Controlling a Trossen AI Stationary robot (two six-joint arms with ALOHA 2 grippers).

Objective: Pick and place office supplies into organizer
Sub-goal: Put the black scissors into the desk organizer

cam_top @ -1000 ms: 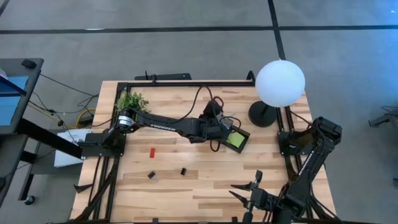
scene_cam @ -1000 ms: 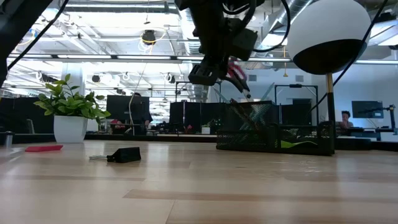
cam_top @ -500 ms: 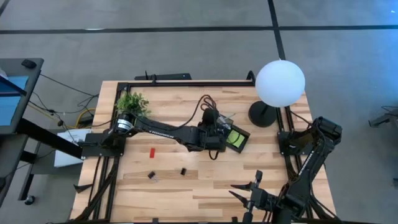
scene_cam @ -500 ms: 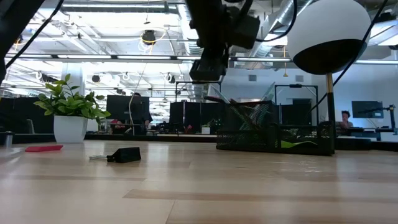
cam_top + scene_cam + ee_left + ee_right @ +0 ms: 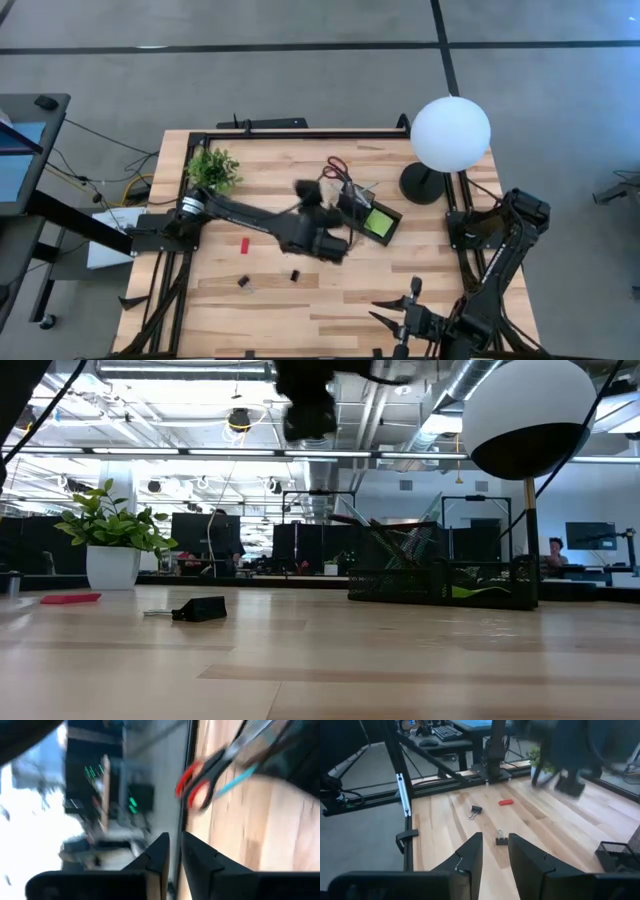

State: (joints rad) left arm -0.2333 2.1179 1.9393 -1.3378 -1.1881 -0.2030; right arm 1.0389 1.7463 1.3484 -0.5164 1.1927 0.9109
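Three items remain on the desk: a red block (image 5: pixel 244 243) and two black clips (image 5: pixel 243 282) toward its front-left. Scissors (image 5: pixel 337 168) and pens sit in the organizer (image 5: pixel 352 212). The left gripper (image 5: pixel 172 851), fingers nearly closed and empty, hangs mid-desk; next it needs to open over a clip. The right gripper (image 5: pixel 494 851), slightly parted, waits at the front edge.

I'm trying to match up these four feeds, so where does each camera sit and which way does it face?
High view: overhead, looking down at the wooden table; both dark arms show.
Low view: table height, facing the office; left gripper hangs above.
Left wrist view: on the left arm, past its fingers toward the red-handled scissors.
Right wrist view: on the parked right arm, past the right gripper at the small red block.
Shared: black mesh organizer; red block.
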